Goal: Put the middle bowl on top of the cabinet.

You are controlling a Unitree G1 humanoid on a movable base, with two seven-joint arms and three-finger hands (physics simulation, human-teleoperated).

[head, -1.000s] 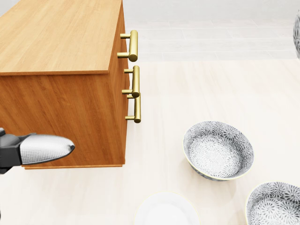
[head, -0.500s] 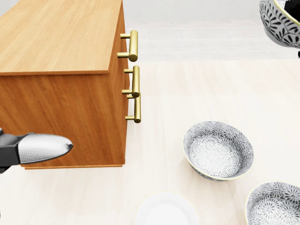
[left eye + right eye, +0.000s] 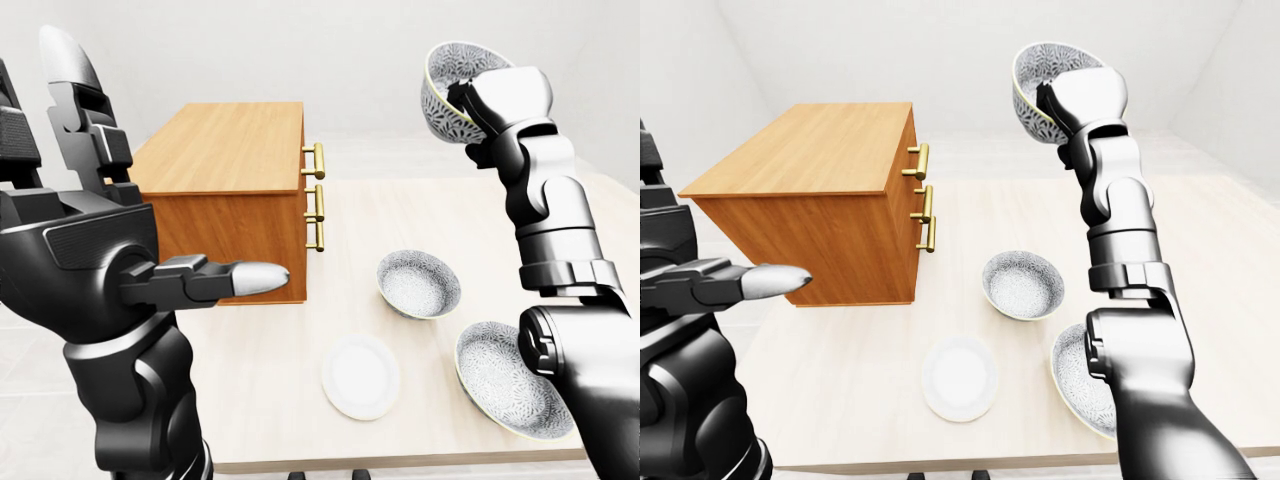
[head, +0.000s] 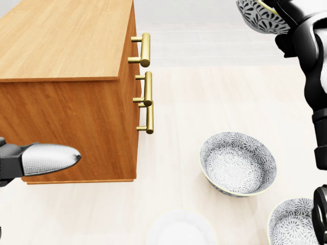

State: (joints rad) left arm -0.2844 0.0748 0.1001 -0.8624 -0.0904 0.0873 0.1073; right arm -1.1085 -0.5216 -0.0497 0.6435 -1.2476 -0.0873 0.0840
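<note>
My right hand [image 3: 482, 98] is raised high at the upper right of the left-eye view. It is shut on a grey-patterned bowl [image 3: 448, 78], which is tilted on its side in the air. The bowl hangs to the right of the wooden cabinet [image 3: 225, 150] and above the level of its top; in the head view the bowl [image 4: 258, 14] sits at the top right. My left hand [image 3: 155, 175] is open at the left, fingers spread, one fingertip [image 4: 51, 158] pointing right beside the cabinet's near side. It holds nothing.
Two more patterned bowls rest on the pale table [image 3: 290, 330]: one [image 3: 418, 283] in the middle, one [image 3: 505, 378] at the lower right. A white plate [image 3: 360, 375] lies below the middle one. Gold handles [image 4: 146, 50] stick out of the cabinet's right face.
My right arm has swung left with the bowl, coming further into the head view's top right. The left hand has hardly moved.
</note>
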